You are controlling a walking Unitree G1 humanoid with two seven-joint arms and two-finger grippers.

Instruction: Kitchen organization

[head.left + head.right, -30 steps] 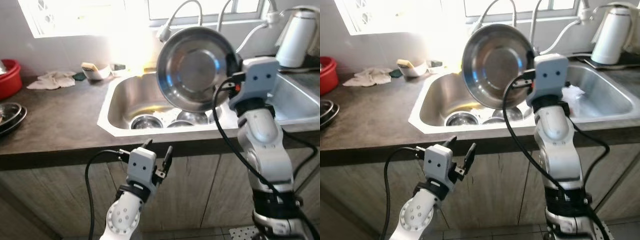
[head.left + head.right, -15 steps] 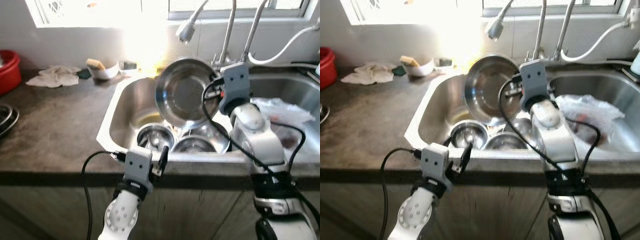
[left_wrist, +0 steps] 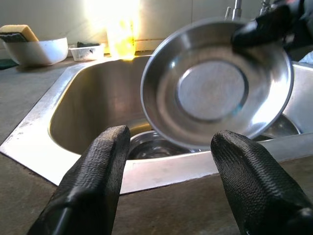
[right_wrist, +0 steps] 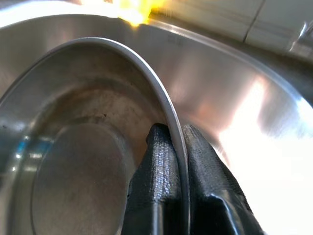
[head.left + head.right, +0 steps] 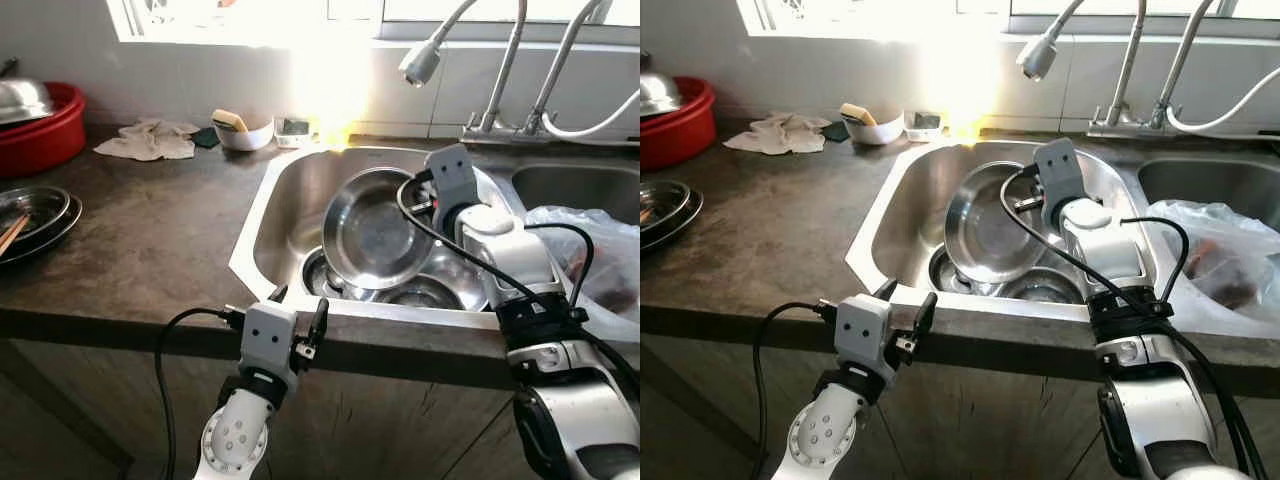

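Note:
A round steel bowl (image 5: 370, 230) stands tilted on edge inside the left sink basin (image 5: 285, 205), its hollow facing me. My right gripper (image 5: 430, 196) is shut on its upper rim; the right wrist view shows both fingers (image 4: 156, 161) pinching the thin rim (image 4: 161, 98). Under the bowl, several steel bowls (image 5: 425, 292) lie at the sink's bottom. My left gripper (image 5: 299, 302) hovers open at the counter's front edge, holding nothing. In its wrist view the held bowl (image 3: 215, 88) sits beyond the two fingers (image 3: 98, 166).
Two tall faucets (image 5: 500, 70) rise behind the sink. A plastic bag (image 5: 590, 250) lies in the right basin. On the dark counter (image 5: 150, 240) are a red tub (image 5: 40, 125), stacked steel plates (image 5: 30, 215), a cloth (image 5: 150, 142) and a white dish with a sponge (image 5: 240, 128).
My right gripper has brought the steel bowl down from above the counter into the left basin. The camera has come closer and tilted down; the left gripper now sits at the counter edge.

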